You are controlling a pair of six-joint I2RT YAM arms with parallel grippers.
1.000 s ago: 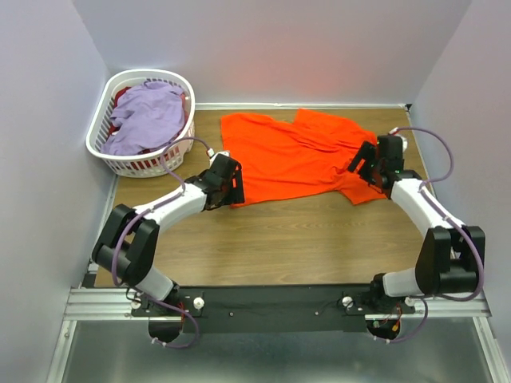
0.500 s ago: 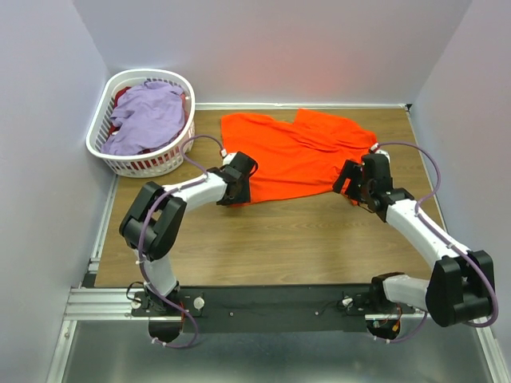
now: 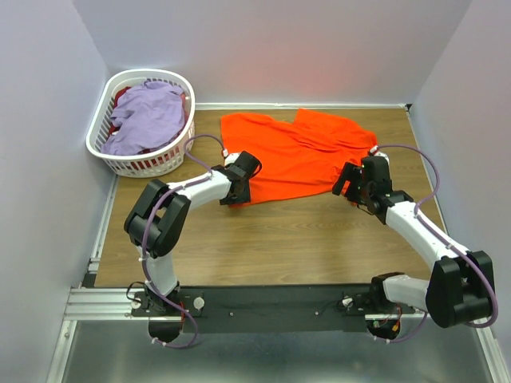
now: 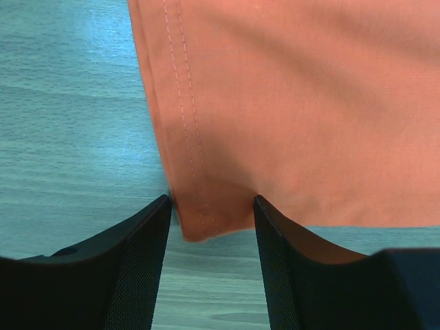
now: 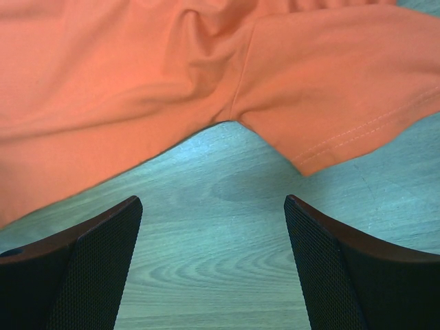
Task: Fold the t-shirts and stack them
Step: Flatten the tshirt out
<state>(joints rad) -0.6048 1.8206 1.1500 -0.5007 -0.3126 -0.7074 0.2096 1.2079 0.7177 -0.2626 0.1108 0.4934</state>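
Two robot arms are mounted at the near edge of a wooden table [image 3: 263,239]. The left arm [image 3: 192,188] bends sharply and reaches toward the middle of the table. The left gripper [image 4: 210,199] sits low at the near left corner of an orange t-shirt [image 3: 295,155]. Its two black fingers [image 4: 141,254] stand moderately apart on either side of that stitched hem corner, which lies flat on the wood between them and is not pinched.

The right arm [image 3: 415,223] reaches in from the right side. The right gripper [image 5: 212,199] is spread wide and holds nothing. It hangs over bare wood, just in front of the shirt's near right edge, where a short sleeve [image 5: 344,103] sticks out.

The orange shirt lies spread out but rumpled across the far half of the table, from about the middle to near the right edge, with soft folds running through it.

At the far left corner stands a white slotted basket [image 3: 144,165]. A crumpled lavender t-shirt [image 3: 148,116] is heaped in it, with a little red cloth [image 3: 121,96] showing beneath.
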